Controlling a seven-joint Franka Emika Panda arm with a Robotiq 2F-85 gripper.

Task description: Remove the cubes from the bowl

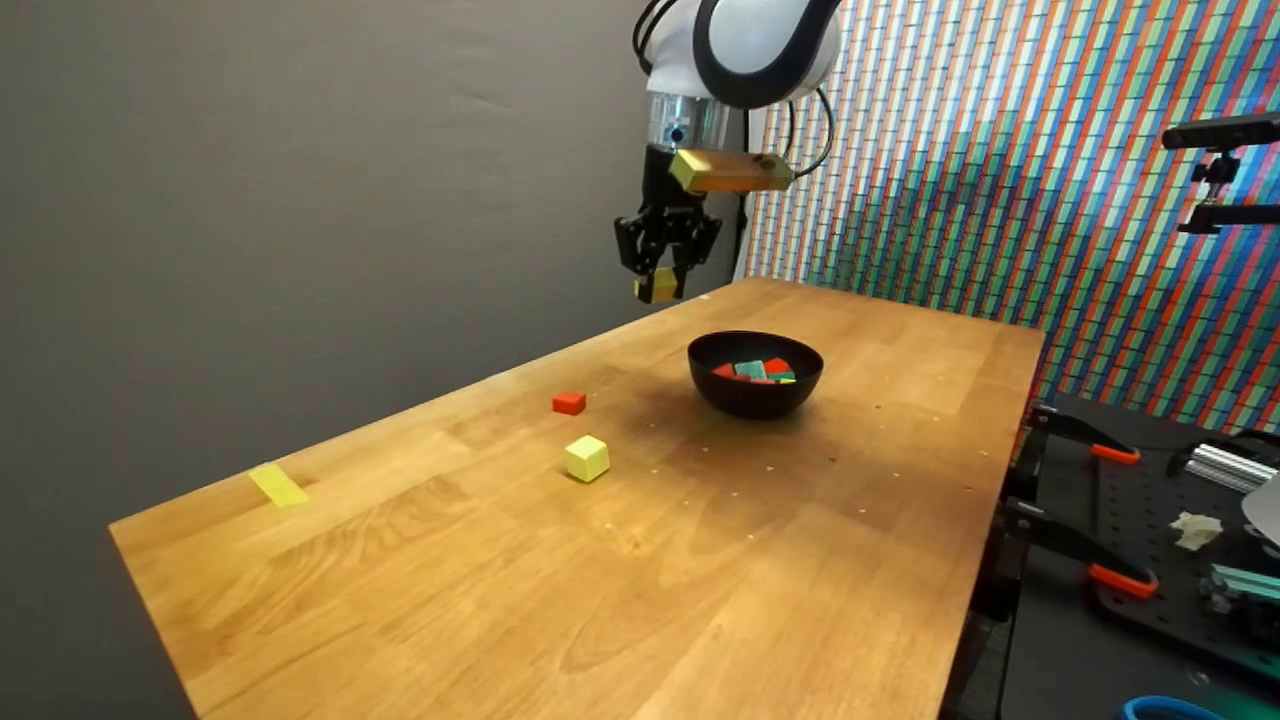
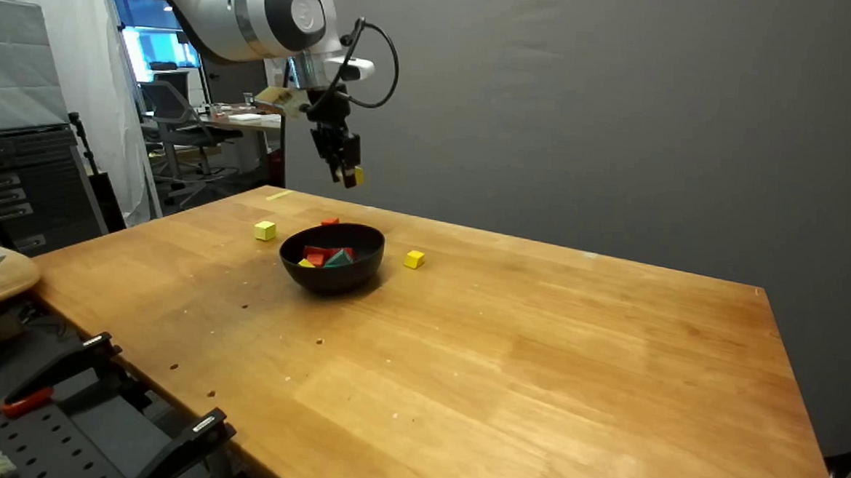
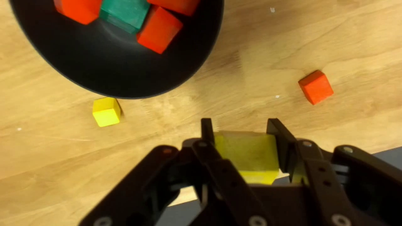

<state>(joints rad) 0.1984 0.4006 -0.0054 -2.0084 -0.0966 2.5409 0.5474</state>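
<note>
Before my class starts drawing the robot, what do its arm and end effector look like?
The arm is white and rounded, with dark trim, a shiny silvery section and looping black cables. The black end effector has two jointed fingers and round screw heads; a gold box is mounted above it.

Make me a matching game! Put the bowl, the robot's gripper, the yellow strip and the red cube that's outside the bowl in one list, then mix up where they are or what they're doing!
1. bowl
2. gripper
3. yellow strip
4. red cube

A. lying flat near the edge of the table
B. a small loose block resting on the table
C. has red and green cubes inside
D. shut on a yellow cube, above the table

Pairs: 1-C, 2-D, 3-A, 4-B
</note>
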